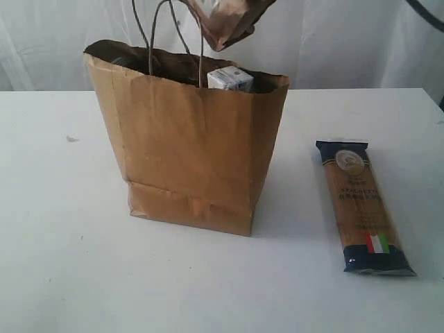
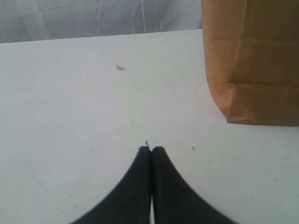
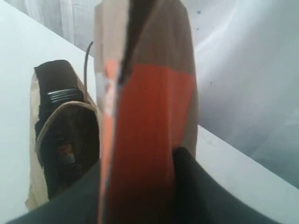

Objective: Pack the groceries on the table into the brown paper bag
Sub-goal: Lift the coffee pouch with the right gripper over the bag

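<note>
The brown paper bag (image 1: 191,149) stands upright mid-table, mouth open, cord handles (image 1: 156,35) sticking up. A small blue-white carton (image 1: 230,78) pokes out at its rim. The brown pouch with orange strip (image 1: 227,21) hangs above the bag's mouth; in the right wrist view the pouch (image 3: 149,116) fills the middle, and my right gripper (image 3: 140,172) is shut on it. Below it the bag's dark opening (image 3: 65,140) shows a black lid. The long spaghetti packet (image 1: 362,205) lies flat on the table (image 1: 62,243) right of the bag. My left gripper (image 2: 151,149) is shut and empty, low over the table left of the bag (image 2: 254,60).
A small speck (image 1: 71,138) lies on the tabletop left of the bag, also visible as a speck (image 2: 120,67) in the left wrist view. White curtains hang behind the table's far edge.
</note>
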